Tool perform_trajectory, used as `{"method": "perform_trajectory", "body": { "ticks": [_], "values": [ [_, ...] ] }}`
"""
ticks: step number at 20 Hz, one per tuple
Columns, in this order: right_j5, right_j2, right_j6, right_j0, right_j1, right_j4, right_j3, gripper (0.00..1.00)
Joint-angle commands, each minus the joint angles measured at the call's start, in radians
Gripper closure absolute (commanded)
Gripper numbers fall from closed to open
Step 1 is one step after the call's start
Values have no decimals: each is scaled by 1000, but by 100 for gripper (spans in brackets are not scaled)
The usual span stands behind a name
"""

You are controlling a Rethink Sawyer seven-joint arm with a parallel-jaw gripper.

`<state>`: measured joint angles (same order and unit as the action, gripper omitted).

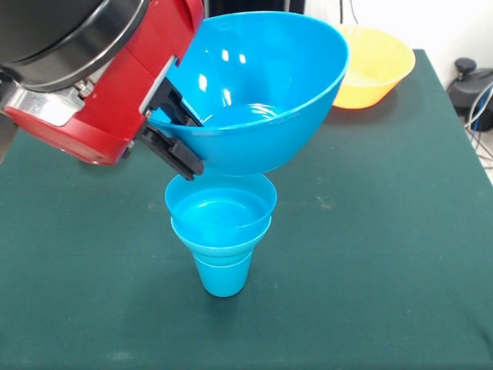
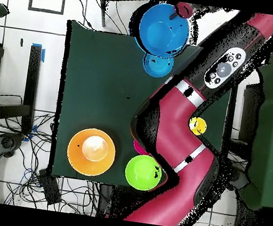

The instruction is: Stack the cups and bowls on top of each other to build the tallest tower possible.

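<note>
A blue cup [image 1: 223,274] stands upright on the green table with a small blue bowl [image 1: 222,216] seated in its mouth. Just above them hangs a large blue bowl [image 1: 262,85], tilted toward the camera. My gripper [image 1: 176,131] is shut on its left rim, one black finger [image 1: 182,106] inside and one outside. I cannot tell whether the large bowl's underside touches the small bowl's rim. In the overhead view the large blue bowl [image 2: 164,29] overlaps the small blue bowl [image 2: 159,63] near the table's top edge.
A yellow-orange bowl [image 1: 377,65] sits at the back right; the overhead view shows this yellow-orange bowl [image 2: 91,152] with a paler round shape inside. A green bowl [image 2: 142,172] and a yellow cup [image 2: 197,125] lie beside the arm. A red sliver [image 2: 138,147] peeks from under it.
</note>
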<state>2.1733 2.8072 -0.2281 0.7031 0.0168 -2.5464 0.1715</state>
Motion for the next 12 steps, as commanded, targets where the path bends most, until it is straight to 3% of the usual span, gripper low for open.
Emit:
{"method": "perform_trajectory", "body": {
  "ticks": [1, 12],
  "values": [
    [-88, -41, 188, -7, -4, -93, -164, 100],
    [-215, -40, 117, -5, -8, -105, -162, 100]
  ]
}}
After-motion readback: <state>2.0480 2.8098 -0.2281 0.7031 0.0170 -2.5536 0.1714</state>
